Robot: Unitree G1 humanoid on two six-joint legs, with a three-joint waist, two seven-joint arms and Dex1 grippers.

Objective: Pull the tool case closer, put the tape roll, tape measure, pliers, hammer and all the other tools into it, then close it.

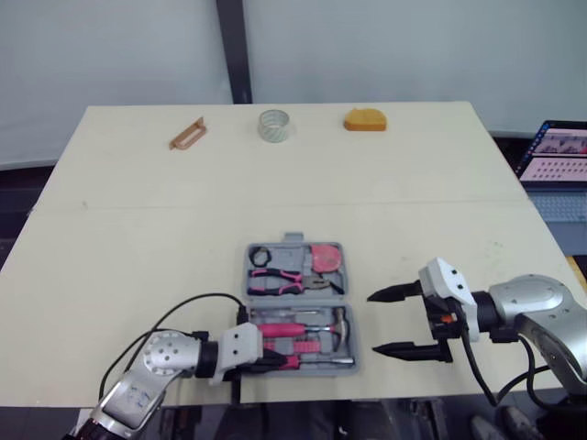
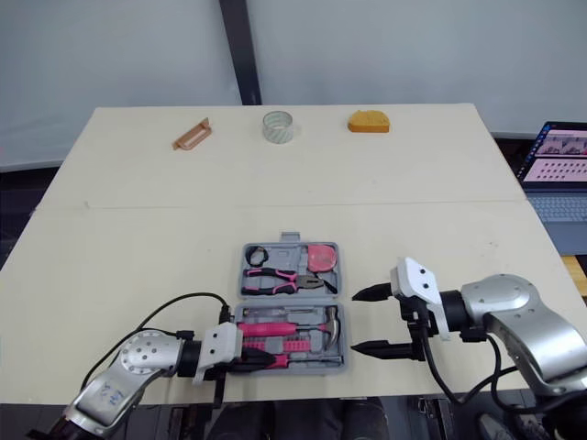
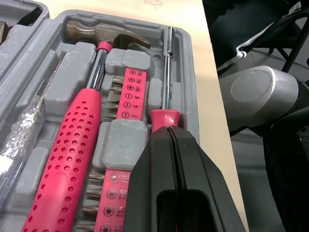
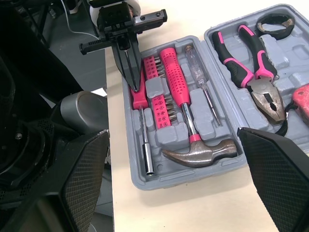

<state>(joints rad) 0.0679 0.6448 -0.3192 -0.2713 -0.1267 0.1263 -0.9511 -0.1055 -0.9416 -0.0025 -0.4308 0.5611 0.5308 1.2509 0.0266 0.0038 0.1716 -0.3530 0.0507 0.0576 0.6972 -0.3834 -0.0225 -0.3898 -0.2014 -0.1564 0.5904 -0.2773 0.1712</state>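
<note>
1. Nearest, the left gripper [image 3: 168, 131] is clenched, its two fingers pressed together. Its tip touches the pink handle of the nut driver [image 3: 167, 72] in the near half of the tool case [image 1: 295, 243].
2. That case lies open at the near middle of the worktop [image 1: 138, 238]. Its near half also holds the hammer [image 3: 67, 154] and a pink strip of bits [image 3: 131, 92]. Its far half holds the pliers [image 4: 263, 92], a black ring [image 4: 275, 21] and a pink-red piece [image 1: 324, 258].
3. Just right of the case, the right gripper [image 1: 372, 324] hovers released, fingers spread wide, touching nothing.
4. At the far edge, the tape roll [image 1: 274, 125] sits between an orange object [image 1: 365, 120] on its right and a brown flat piece [image 1: 187, 134] on its left, all well apart from the case.
5. Past the worktop's right edge stands a laptop [image 1: 558, 151].
</note>
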